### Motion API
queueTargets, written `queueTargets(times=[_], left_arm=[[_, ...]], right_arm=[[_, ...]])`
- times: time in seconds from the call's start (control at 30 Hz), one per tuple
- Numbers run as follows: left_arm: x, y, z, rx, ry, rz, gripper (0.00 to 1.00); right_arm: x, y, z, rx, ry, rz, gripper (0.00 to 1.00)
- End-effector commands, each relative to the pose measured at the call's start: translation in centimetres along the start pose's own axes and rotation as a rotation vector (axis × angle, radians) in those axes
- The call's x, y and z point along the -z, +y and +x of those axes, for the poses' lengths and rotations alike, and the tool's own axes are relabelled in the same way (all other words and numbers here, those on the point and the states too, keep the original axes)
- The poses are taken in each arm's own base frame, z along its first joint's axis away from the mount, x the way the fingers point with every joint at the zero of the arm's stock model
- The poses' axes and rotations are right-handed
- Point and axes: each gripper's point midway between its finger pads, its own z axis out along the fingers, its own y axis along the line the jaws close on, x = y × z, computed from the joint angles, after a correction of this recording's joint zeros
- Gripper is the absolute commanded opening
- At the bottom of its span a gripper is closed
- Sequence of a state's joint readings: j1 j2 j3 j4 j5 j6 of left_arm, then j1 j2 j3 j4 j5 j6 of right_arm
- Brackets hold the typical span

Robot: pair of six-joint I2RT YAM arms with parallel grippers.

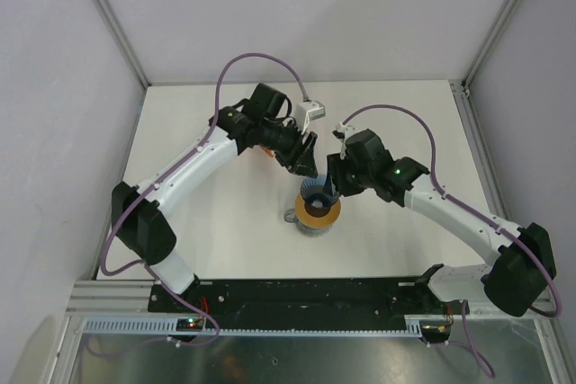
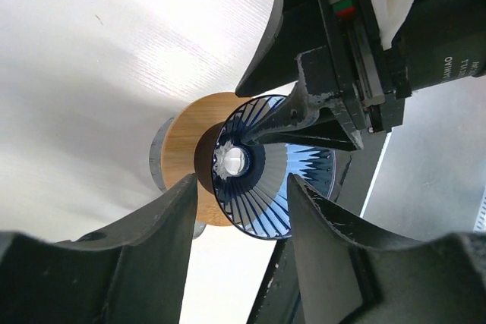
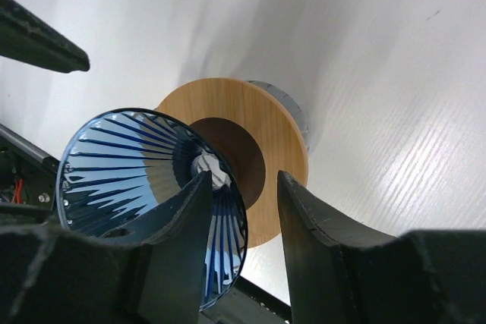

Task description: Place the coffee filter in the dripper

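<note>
The blue ribbed dripper point(image 1: 315, 191) sits tilted on the grey cup with the tan ring top point(image 1: 319, 218), its narrow end at the ring's hole. My right gripper point(image 1: 331, 188) is open. One finger is inside the cone point(image 3: 114, 165), the other outside, with the wall between them and not clamped point(image 3: 243, 176). My left gripper point(image 1: 308, 165) is open and empty just beyond the dripper's mouth point(image 2: 241, 184), facing into the cone point(image 2: 258, 202). The coffee filter is not in view.
The tan ring point(image 2: 186, 134) point(image 3: 266, 119) lies under the dripper. A bit of orange point(image 1: 267, 152) shows under the left arm. White table point(image 1: 207, 222) lies all round, with a black rail point(image 1: 297, 299) at the near edge.
</note>
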State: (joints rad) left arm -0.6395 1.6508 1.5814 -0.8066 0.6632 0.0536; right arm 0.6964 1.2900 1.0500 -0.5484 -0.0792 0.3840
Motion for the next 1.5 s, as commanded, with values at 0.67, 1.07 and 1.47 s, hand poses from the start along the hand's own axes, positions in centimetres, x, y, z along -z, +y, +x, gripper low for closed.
queueTargets(times=[0.67, 1.07, 1.47], left_arm=[[5.8, 2.1, -3.7, -0.037, -0.16, -0.087, 0.58], [7.8, 12.1, -5.7, -0.106, -0.171, -0.439, 0.58], [9.7, 21.3, -6.8, -0.515, -0.145, -0.444, 0.65]], right_arm=[[0.3, 3.2, -2.8, 0.043, -0.055, -0.1, 0.35], [5.9, 4.6, -6.9, 0.153, -0.26, -0.161, 0.6], [6.4, 2.7, -6.2, 0.226, -0.239, -0.097, 0.65]])
